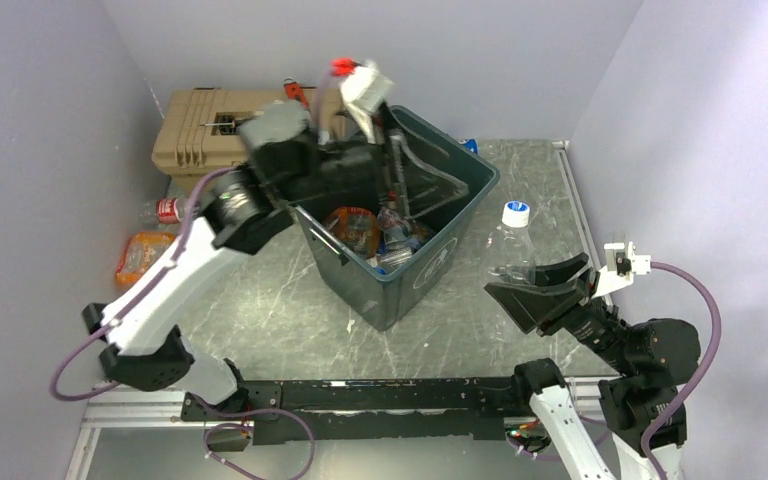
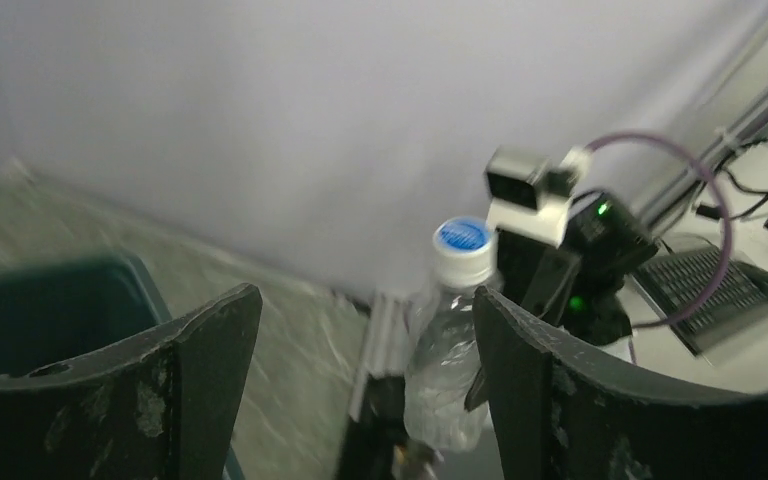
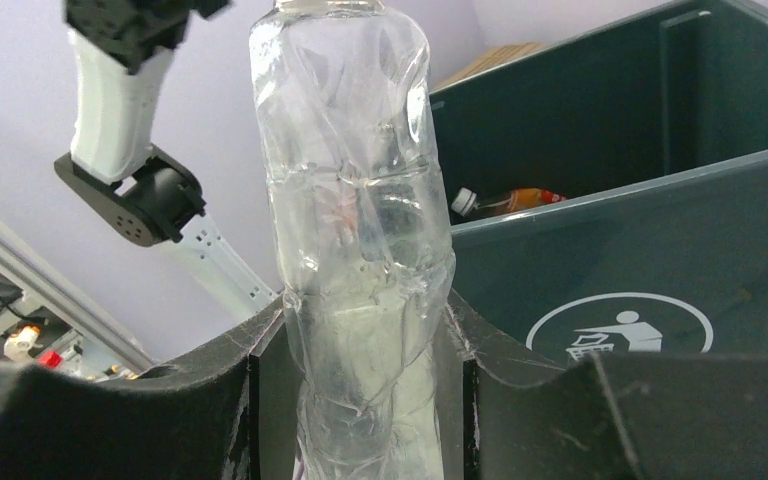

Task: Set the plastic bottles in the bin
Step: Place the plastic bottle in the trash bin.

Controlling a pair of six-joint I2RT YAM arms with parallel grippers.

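1. The bin (image 1: 365, 290) stands in the middle of the table (image 1: 260, 300), turned at an angle, with several bottles (image 1: 385, 240) lying inside it.
2. A clear crushed bottle (image 3: 360, 220) with a white-and-blue cap is held upright in the air just right of the bin, apart from it.
3. The right gripper (image 3: 365, 350) is closed partway on that bottle's lower body, one finger on each side.
4. The left gripper (image 2: 360, 310) is spread wide and holds nothing. It seems to hang over the bin's opening, though the overhead view is blurred there.
5. Two more bottles (image 1: 145, 255) lie at the table's left edge, near a tan toolbox (image 1: 205, 130).
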